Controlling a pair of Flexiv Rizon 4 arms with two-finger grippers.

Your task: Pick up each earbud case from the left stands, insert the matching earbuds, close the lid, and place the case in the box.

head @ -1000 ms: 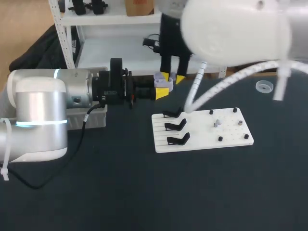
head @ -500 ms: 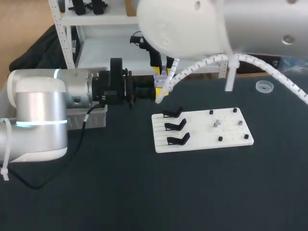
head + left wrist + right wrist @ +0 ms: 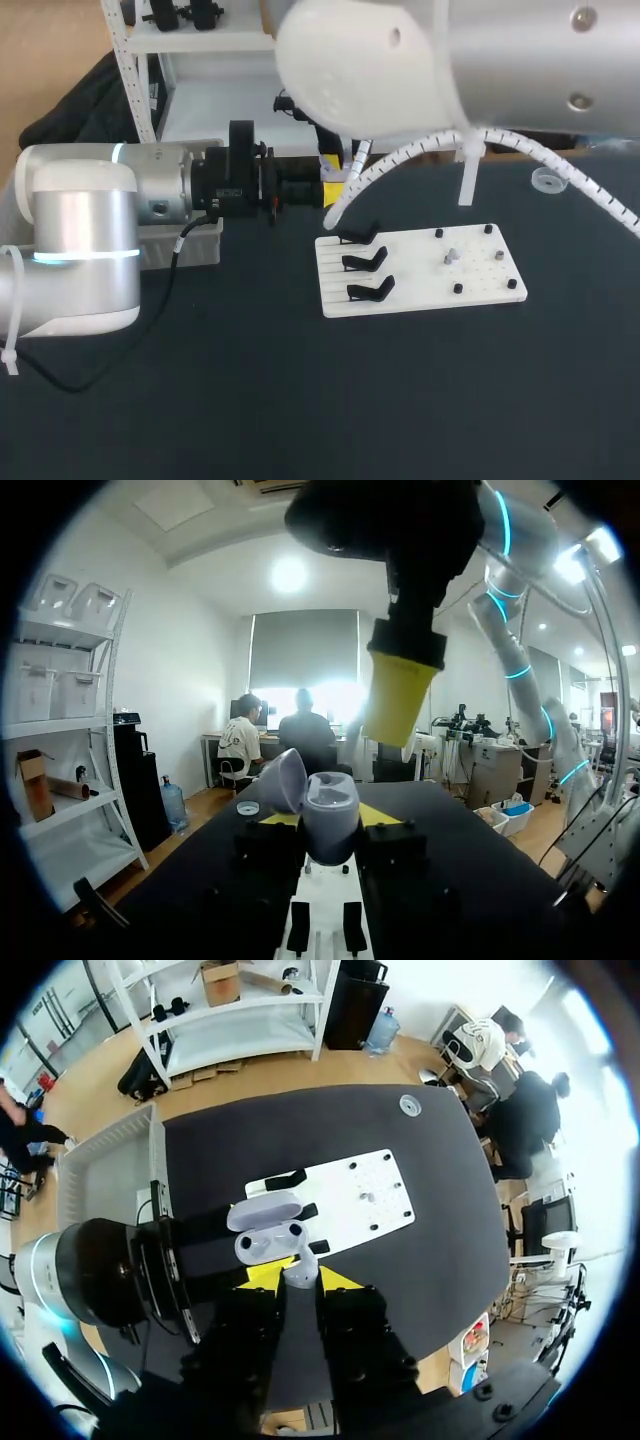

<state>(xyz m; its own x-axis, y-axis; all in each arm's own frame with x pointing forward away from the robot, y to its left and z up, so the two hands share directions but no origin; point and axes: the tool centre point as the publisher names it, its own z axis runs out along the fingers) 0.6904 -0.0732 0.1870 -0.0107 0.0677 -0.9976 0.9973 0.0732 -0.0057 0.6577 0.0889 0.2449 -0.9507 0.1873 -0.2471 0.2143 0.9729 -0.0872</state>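
A lilac earbud case (image 3: 330, 815) with its lid tipped open is clamped between the yellow tips of my left gripper (image 3: 328, 825), held level above the table behind the white board (image 3: 420, 270). My right gripper (image 3: 300, 1278) hangs directly over the open case (image 3: 268, 1240), shut on a small lilac earbud (image 3: 300, 1263) whose end sits at the case's sockets. In the head view my right arm covers part of the case and most of its own gripper; the left gripper shows plainly. The three black stands (image 3: 365, 262) on the board are bare.
Small earbuds (image 3: 451, 257) and black pegs sit on the right half of the board. A white bin (image 3: 185, 245) stands under my left arm. A small clear disc (image 3: 548, 180) lies at the far right.
My right arm has swung left across the head view, carrying its gripper over the case. The left arm and the case have stayed still.
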